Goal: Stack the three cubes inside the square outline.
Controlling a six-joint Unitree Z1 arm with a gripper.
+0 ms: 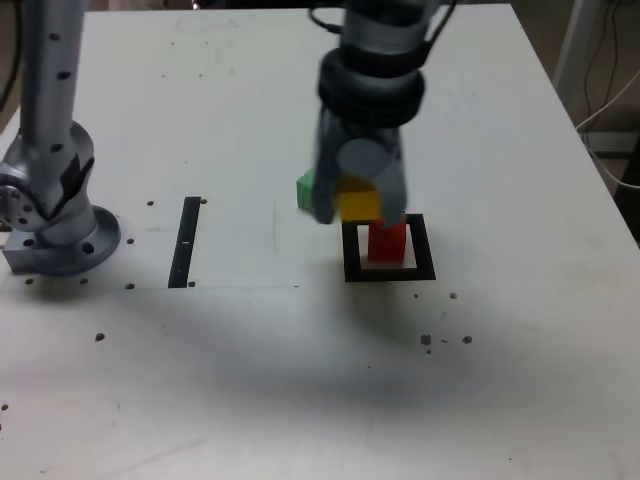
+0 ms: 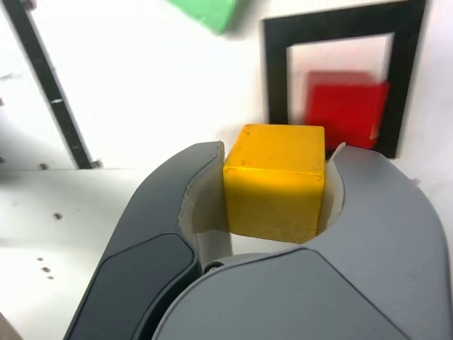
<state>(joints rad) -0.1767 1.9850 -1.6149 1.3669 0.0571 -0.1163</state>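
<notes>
Fingers were closed on the yellow cube, held aloft. Red cube sat inside the square; green lay outside it.

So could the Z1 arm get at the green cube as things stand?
Probably not yet: the gripper is closed on the yellow cube, so it would likely have to release that first. Nothing visible seems to block the green cube itself.

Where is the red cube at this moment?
In the exterior view, the red cube sits inside the black square outline, to the right of the green cube and the black strip.
</notes>
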